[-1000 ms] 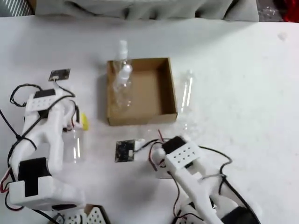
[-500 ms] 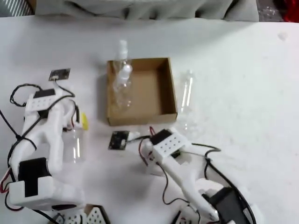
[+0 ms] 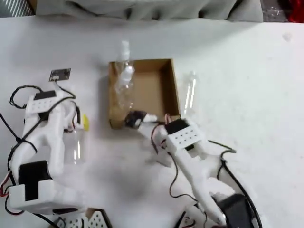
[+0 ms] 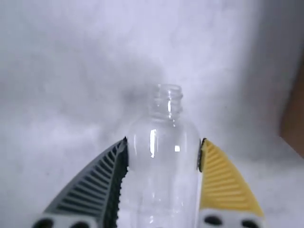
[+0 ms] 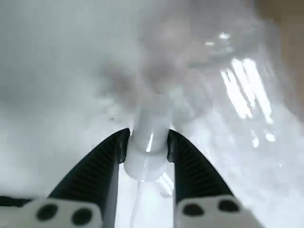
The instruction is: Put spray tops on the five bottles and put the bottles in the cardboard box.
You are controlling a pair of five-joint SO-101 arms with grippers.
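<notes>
beside the cardboard box [image 3: 153, 91], the left gripper [image 4: 164, 142] clamps an uncapped bottle [image 4: 167, 107]; the right gripper [image 5: 147, 136] pinches a spray top [image 5: 144, 164].

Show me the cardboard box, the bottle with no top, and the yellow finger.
cardboard box [image 3: 153, 92], high view, brown floor.
bottle [image 4: 164, 147], left wrist view, clear shoulder.
yellow finger [image 4: 222, 178], left wrist view, ribbed pad.

The left arm [image 3: 50, 140] and right arm [image 3: 197, 168] are white plastic with black motor blocks [image 3: 32, 179] and thin black and red cables [image 3: 19, 88]. The left gripper [image 4: 163, 142] has a ribbed grey finger [image 4: 97, 183] and a yellow finger [image 4: 223, 180]. The right gripper [image 5: 147, 135] has two black ribbed fingers [image 5: 97, 173] on white screw-holed bases.
</notes>
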